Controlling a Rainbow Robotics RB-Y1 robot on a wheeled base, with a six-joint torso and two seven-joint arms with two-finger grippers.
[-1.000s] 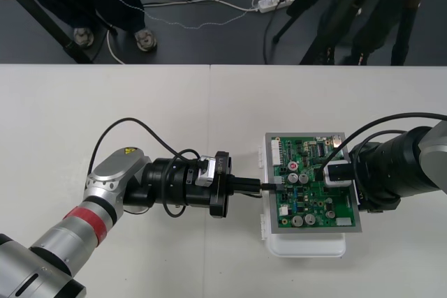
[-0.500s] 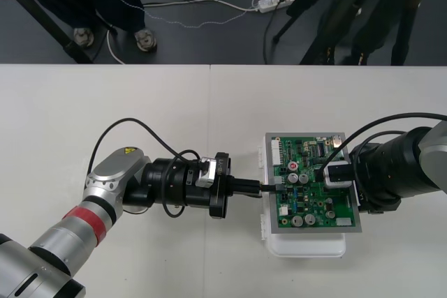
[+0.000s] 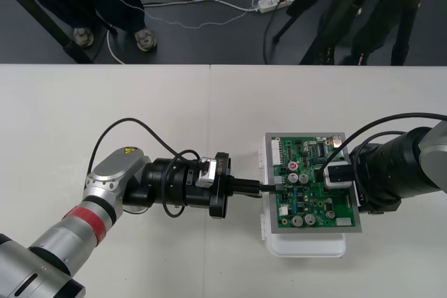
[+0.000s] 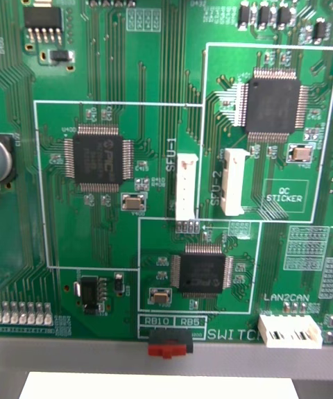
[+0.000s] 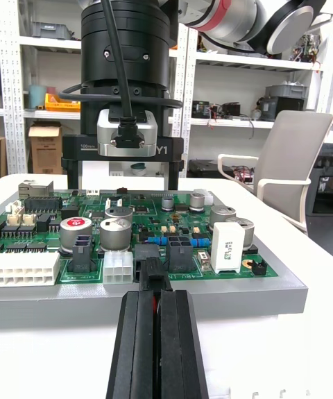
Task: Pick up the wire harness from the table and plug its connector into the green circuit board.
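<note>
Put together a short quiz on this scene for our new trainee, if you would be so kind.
1. True or false: the left pincer is shut and sits at the edge of the green circuit board on the left arm's side.
2. Pick one. The right pincer is: A) shut on the harness; B) down beside the board with its fingers apart; C) parked well away from the board.
3. Fill in the blank: the small black thing between the left pincer's fingers, right at the board's edge, is the harness's ___.

Key: 1 true; 2 B; 3 plug.
</note>
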